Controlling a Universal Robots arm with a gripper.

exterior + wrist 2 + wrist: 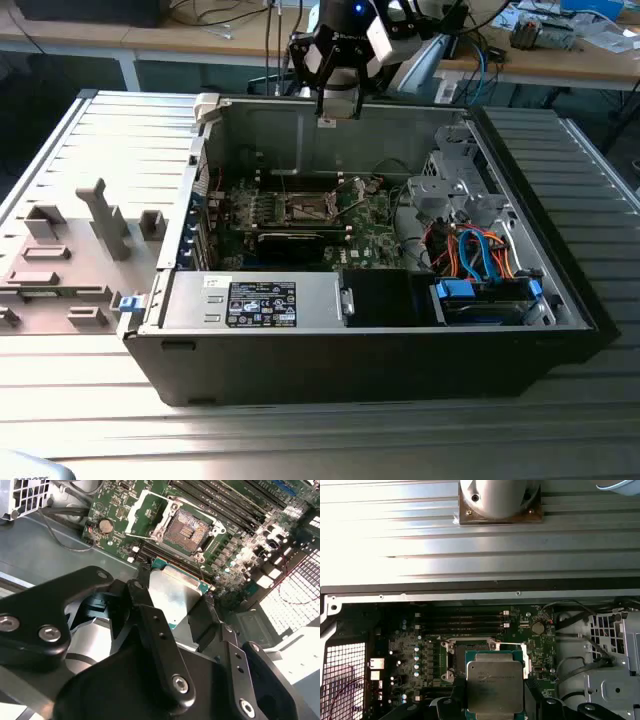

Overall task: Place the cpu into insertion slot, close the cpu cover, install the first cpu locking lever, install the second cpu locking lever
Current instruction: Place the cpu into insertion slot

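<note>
Case (300, 330) lies side-open on counter (90, 420), exposing motherboard (365, 220). Tool (338, 112) hangs above the board, clamped on edges of cpu (175, 597), holding it flat for lowering. Slot (187, 525) is bare and unfilled. Cover (135, 511) appears swung aside, clearing entry.

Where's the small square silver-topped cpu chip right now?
The silver-topped square cpu sits clamped in the black gripper in both wrist views, held in the air over the green motherboard, not yet in the dark-centred square insertion slot.

Print on the cpu (495, 685) cannot be read.
</note>
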